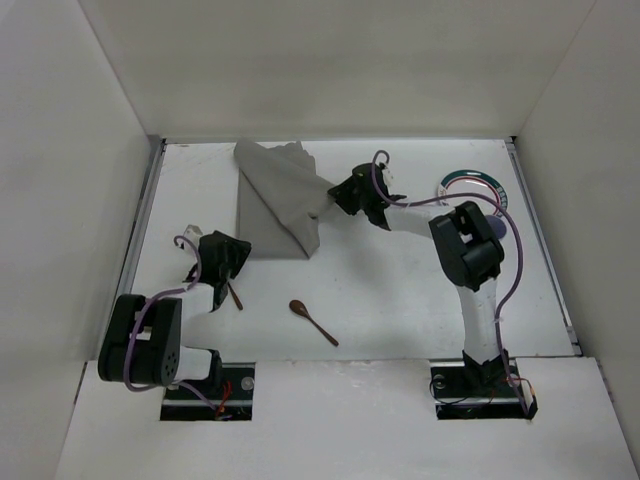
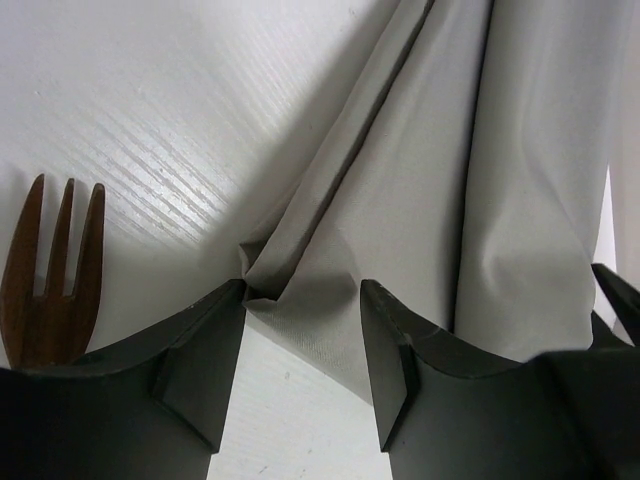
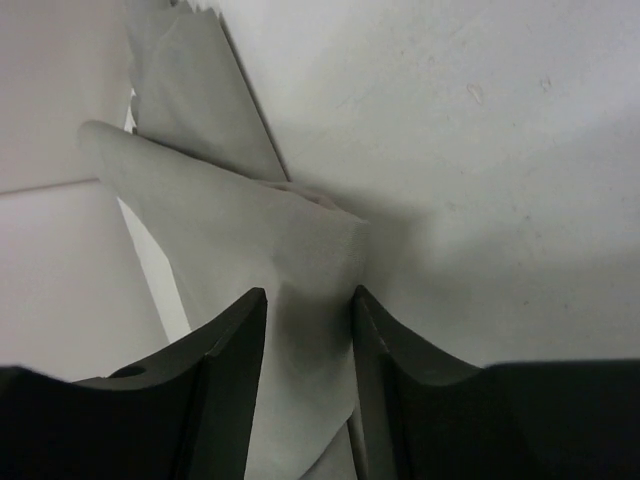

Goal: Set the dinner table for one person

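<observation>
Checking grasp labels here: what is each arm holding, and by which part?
The right gripper pinches the grey cloth mat by its right corner. The left gripper holds nothing, jaws open at the mat's near edge.

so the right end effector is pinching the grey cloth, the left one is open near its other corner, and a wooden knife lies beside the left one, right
Not quite: the utensil beside the left end effector is a wooden fork, not a knife; the left wrist view shows its three tines. The rest holds: the right end effector pinches the grey cloth, and the left one is open near its other corner.
</observation>
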You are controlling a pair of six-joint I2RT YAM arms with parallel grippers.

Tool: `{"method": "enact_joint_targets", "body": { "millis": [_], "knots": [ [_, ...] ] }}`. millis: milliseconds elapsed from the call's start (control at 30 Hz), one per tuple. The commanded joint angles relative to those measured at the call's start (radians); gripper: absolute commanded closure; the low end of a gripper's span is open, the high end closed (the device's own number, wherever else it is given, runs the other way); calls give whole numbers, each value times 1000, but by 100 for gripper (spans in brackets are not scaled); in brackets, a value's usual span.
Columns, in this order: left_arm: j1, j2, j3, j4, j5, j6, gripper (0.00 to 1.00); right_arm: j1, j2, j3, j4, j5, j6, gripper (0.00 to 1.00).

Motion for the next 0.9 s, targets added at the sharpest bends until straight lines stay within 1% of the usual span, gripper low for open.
{"method": "enact_joint_targets", "body": {
  "millis": [0,33,100,167,233,300,400,500,600,733,867],
  "knots": [
    [-10,31,15,-23,-64,-6,53,-10,14,67,4,-3,-1,62],
    [-12,38,16,-20,-72,-4,55,-12,20,80,4,-3,-9,68],
    [-16,55,21,-12,-77,-1,66,-16,26,94,18,-14,-18,82],
    [-20,72,30,-10,-78,1,84,-25,15,88,36,-20,-30,88],
    [-21,78,39,-10,-81,5,91,-39,-30,52,57,0,-59,91],
    [-26,87,49,-10,-96,8,94,-59,-105,-3,76,59,-111,93],
    [-29,110,75,-27,-104,21,96,-91,-242,-110,99,182,-216,93],
    [-30,115,72,-29,-123,31,97,-102,-388,-256,111,297,-297,93],
    [-30,115,63,-29,-124,30,98,-99,-506,-417,107,421,-334,93],
    [-46,107,58,-24,-130,25,98,-79,-575,-566,61,471,-322,95],
    [-43,62,50,-53,-130,30,98,-79,-626,-633,-42,475,-297,97]
  ]
}}
